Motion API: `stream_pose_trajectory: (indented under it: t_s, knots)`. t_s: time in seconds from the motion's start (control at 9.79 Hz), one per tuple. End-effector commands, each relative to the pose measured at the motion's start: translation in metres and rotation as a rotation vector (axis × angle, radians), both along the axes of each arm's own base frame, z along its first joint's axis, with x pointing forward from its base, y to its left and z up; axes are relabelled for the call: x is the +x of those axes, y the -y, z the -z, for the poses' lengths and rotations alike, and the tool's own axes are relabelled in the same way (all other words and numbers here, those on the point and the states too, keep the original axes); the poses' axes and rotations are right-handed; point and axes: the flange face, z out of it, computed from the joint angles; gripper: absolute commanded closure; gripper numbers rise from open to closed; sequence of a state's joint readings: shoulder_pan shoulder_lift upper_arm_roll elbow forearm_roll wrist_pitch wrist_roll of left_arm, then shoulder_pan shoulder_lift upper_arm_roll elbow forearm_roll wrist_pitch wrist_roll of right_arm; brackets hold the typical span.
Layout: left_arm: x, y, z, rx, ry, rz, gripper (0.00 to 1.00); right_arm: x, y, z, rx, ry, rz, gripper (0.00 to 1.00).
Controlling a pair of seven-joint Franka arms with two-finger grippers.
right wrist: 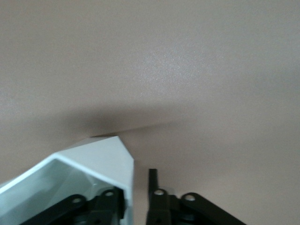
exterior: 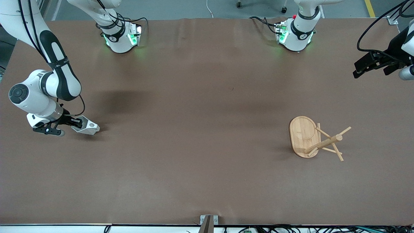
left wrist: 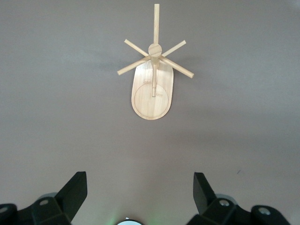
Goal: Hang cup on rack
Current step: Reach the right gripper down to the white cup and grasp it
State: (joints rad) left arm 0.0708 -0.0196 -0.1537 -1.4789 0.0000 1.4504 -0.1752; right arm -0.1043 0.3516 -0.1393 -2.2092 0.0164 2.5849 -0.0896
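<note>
My right gripper (exterior: 75,123) is down low at the right arm's end of the table (exterior: 194,129), and it is closing on the cup's wall. In the right wrist view I see one finger (right wrist: 105,206) inside the cup (right wrist: 79,183) and the other finger outside, with the thin white wall between them but not squeezed yet. I think I am about to grip it by the wall so the handle stays free to slip over a peg.

The cup is tipped on its side, with its open mouth turned toward my gripper. I cannot tell if it rests on the table or is a tiny bit above it. I cannot see its handle in any view. The right wrist view cuts off most of the cup, so I only see one corner of its rim and part of its inside.

My left gripper (left wrist: 139,197) hangs high over the left arm's end of the table, with its fingers spread wide and nothing between them. That arm is waiting. In the front view it shows only as a dark shape (exterior: 372,64) at the edge.

The rack (exterior: 315,139) stands well apart from the cup, near the left arm's end. Its flat base sits on the table and its pegs stick out at angles. From the left wrist view the rack (left wrist: 152,75) looks straight up at me, so I cannot judge how steeply each peg tilts.
</note>
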Motion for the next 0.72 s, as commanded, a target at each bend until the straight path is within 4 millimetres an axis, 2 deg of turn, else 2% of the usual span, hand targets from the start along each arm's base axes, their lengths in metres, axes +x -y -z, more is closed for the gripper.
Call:
stream_pose_trajectory:
  t_s: [0.0,0.1,0.2,0.31,0.41,0.51,0.61]
  knots:
    - [0.000,0.002,0.017,0.004,-0.032,0.015,0.00,0.005,-0.005,-0.007,0.017,-0.044,-0.007,0.99]
    - [0.000,0.004,0.017,0.006,-0.032,0.018,0.00,0.016,-0.006,-0.022,0.031,-0.088,-0.012,0.99]
    - [0.000,0.008,0.021,0.029,-0.040,0.053,0.00,0.034,-0.007,-0.054,0.044,-0.130,-0.017,0.99]
    - [-0.002,0.020,0.024,0.058,-0.044,0.101,0.00,0.052,-0.013,-0.090,0.058,-0.180,-0.025,0.99]
    - [-0.002,0.022,0.025,0.059,-0.043,0.097,0.00,0.067,-0.032,-0.127,0.071,-0.195,-0.059,0.99]
    - [-0.002,0.023,0.027,0.056,-0.042,0.084,0.00,0.081,-0.059,-0.171,0.078,-0.172,-0.102,0.99]
    - [-0.001,0.022,0.028,0.047,-0.035,0.079,0.00,0.090,-0.091,-0.204,0.088,-0.175,-0.127,0.99]
